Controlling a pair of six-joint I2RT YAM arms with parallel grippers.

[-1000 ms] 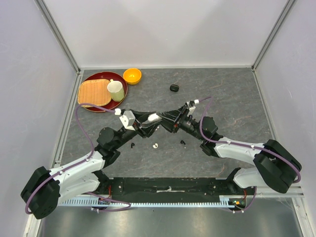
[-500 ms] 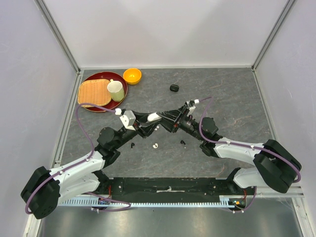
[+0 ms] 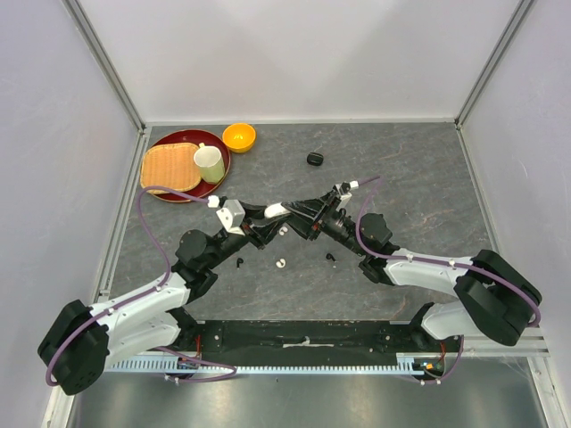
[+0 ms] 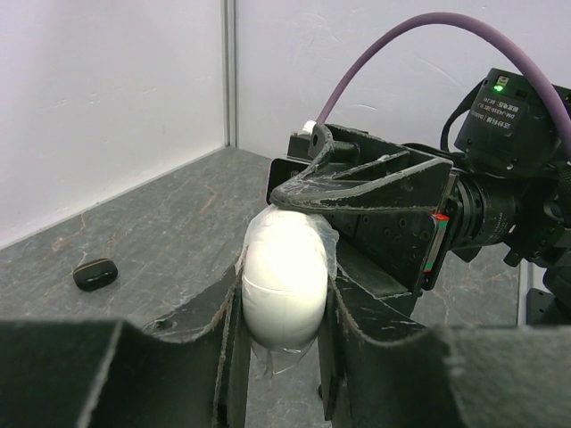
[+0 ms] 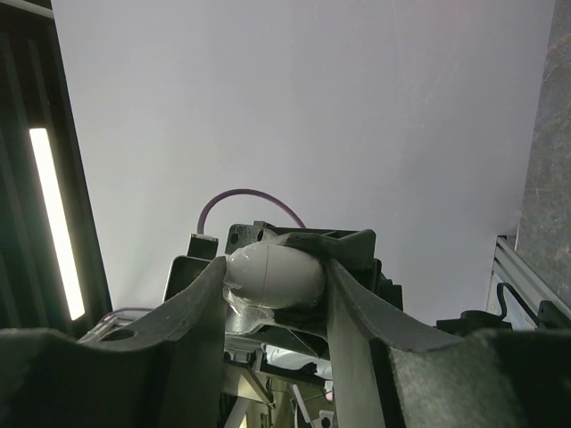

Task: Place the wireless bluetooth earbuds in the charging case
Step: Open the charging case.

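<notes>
Left gripper (image 4: 281,308): its jaws are pressed onto the white case (image 4: 284,267), which is pinched by its sides and held clear of the table (image 3: 419,187).
Right gripper (image 5: 275,272): it is met nose to nose with the left one above mid-table. Its jaws are closed against the far end of the same case, and one arched finger (image 4: 357,178) is seen lying on the case's top.
White case: it is held shut, with clear film seen around it.
White earbud (image 3: 280,263): it is left on the table, near and below the grippers.
Left black earbud (image 3: 239,261): it is laid beside the left arm.
Right black earbud (image 3: 330,258): it is laid beside the right arm.
Fourth earbud: it is seen on the table, a white one just under the joined grippers.
Black case (image 3: 314,159): it is set shut, well apart, toward the back wall.
Red tray (image 3: 159,189): it is placed in the back left corner, with a cup (image 3: 210,163) on it and an orange bowl (image 3: 238,136) just beside.
</notes>
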